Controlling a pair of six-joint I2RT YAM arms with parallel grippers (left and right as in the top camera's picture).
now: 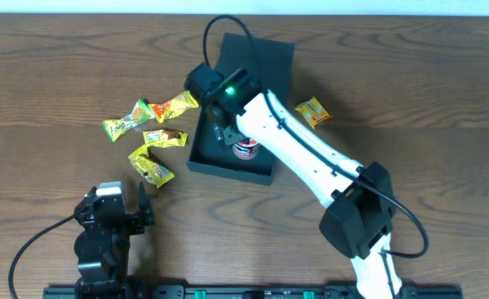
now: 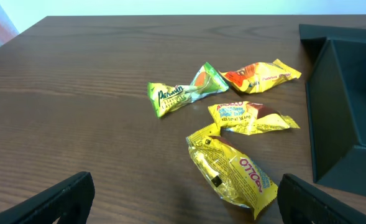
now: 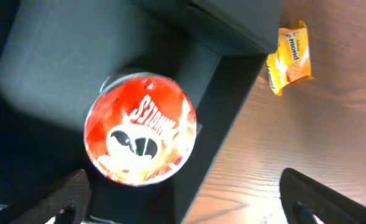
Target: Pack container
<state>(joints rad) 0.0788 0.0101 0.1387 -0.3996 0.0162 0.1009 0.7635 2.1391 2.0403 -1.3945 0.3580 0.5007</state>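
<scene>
Running front-back, container (image 1: 227,172) (flap (image 1: 259,60) twd back)

The right arm (image 1: 298,149) hides part of the container (image 1: 209,154) and red can (image 1: 246,150)

Wooden table (image 1: 45,66), dark brown grain. Left cluster of four snack packets: green packet (image 2: 179,90) end to end with orange-red packet (image 2: 257,74); just below, yellow packet with a brown end (image 2: 251,116); lowest, crumpled yellow packet (image 2: 232,171) (lettering only partly legible). Well apart on the right, small orange packet (image 1: 312,110). Red can (image 3: 140,129), upright, printed top seen from above.
</scene>
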